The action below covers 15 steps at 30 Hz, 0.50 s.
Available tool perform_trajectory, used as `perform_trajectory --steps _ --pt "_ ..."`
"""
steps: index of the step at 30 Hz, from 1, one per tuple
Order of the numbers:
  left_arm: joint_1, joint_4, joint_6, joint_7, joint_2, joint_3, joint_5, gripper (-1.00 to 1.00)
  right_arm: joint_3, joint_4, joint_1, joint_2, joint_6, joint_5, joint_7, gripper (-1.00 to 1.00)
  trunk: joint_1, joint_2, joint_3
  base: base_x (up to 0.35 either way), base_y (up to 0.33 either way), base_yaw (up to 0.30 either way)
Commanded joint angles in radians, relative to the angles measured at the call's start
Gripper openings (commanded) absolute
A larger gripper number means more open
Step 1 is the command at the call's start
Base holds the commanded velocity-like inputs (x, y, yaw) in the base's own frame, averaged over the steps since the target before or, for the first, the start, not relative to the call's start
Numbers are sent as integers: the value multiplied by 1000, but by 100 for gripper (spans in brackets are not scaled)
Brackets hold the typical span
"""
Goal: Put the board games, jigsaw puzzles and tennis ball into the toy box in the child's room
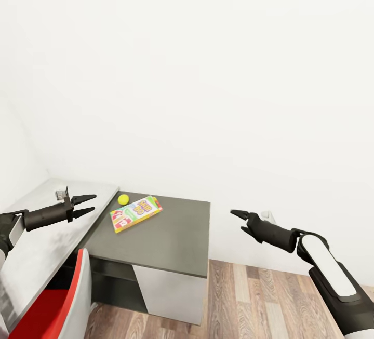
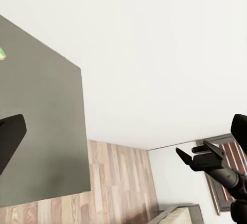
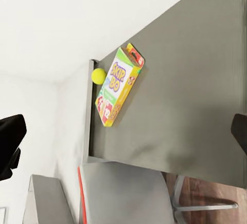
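The board game (image 1: pixel 136 213), white-green w/ purple letters, lies flat on the dark table top (image 1: pixel 171 240), tennis ball (image 1: pixel 123 199) just beside its far corner. Left gripper (image 1: pixel 86 205) hangs over the table's left edge, fingers apart, holding nothing. Right gripper (image 1: pixel 240 216) is off the table's right side; cannot tell how far open.

Both arms (image 1: pixel 47 216) (image 1: pixel 291 239) reach forward, empty jaws spread apart.
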Motion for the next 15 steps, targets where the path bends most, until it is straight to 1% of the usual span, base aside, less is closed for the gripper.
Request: perform_trajectory --steps 1,5,10,15 --pt "-1 0 10 -3 0 2 -1 100 1 6 -1 -1 0 -12 -10 100 1 -2 -1 0 -24 -89" --pt "-1 0 11 -3 0 2 -2 100 0 19 -1 -1 0 -13 -10 100 1 -2 3 18 -77 -112" --pt "-1 0 10 -3 0 2 -2 100 -6 22 -1 -1 1 -15 -10 100 1 -2 11 119 -183 -91" --pt "-1 0 10 -3 0 2 -2 100 -15 23 -1 -1 2 -15 -10 100 1 -2 18 37 -55 -81"
